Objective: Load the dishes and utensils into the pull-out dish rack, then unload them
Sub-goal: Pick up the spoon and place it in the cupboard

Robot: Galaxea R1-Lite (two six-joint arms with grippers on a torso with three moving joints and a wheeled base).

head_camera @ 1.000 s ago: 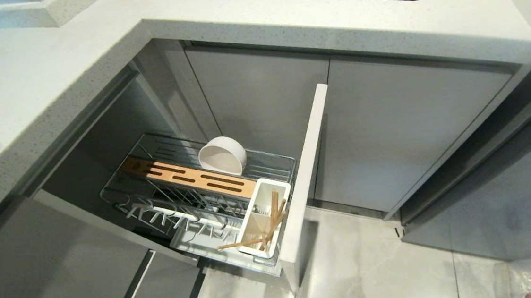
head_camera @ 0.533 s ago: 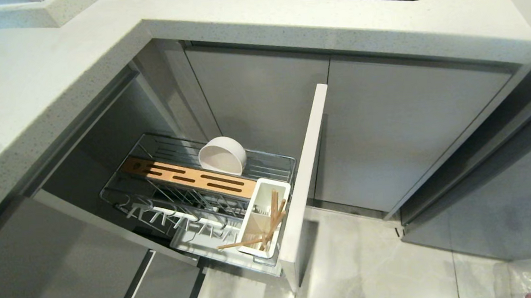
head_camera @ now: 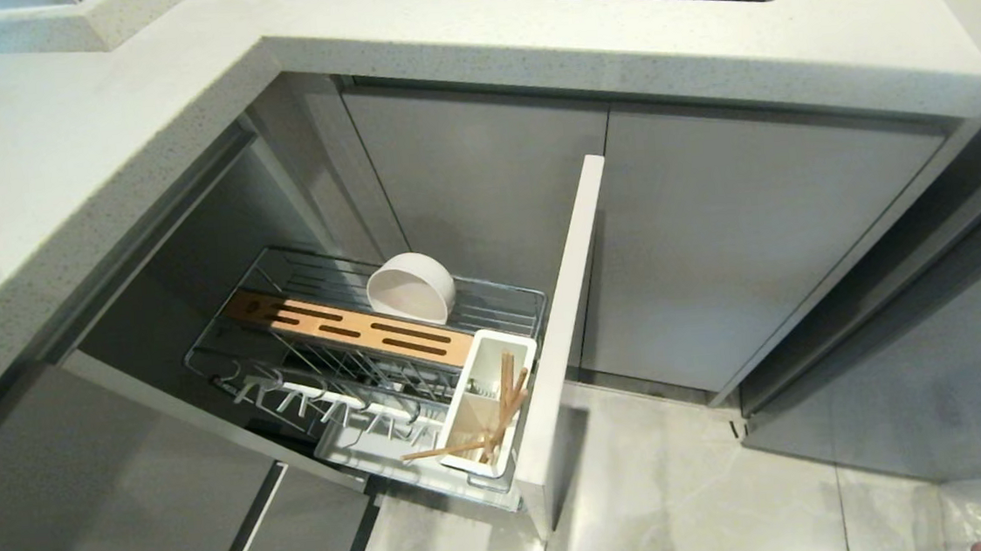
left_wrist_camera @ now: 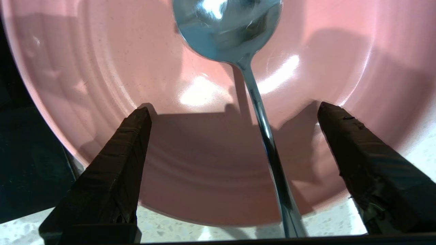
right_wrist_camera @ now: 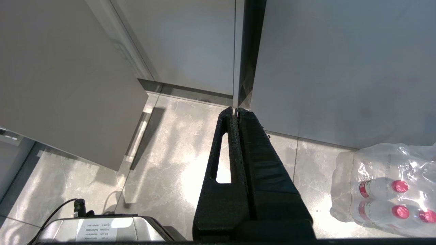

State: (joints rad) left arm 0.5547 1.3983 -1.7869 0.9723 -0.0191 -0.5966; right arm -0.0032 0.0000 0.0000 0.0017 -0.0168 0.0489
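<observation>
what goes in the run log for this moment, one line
left gripper: open over spoon in pink bowl | right gripper: shut, parked | rack: off-white bowl, chopsticks loaded

Only the label (right_wrist_camera: 97, 232) on the robot base (right_wrist_camera: 112, 231) carries print, too small to read.
</observation>
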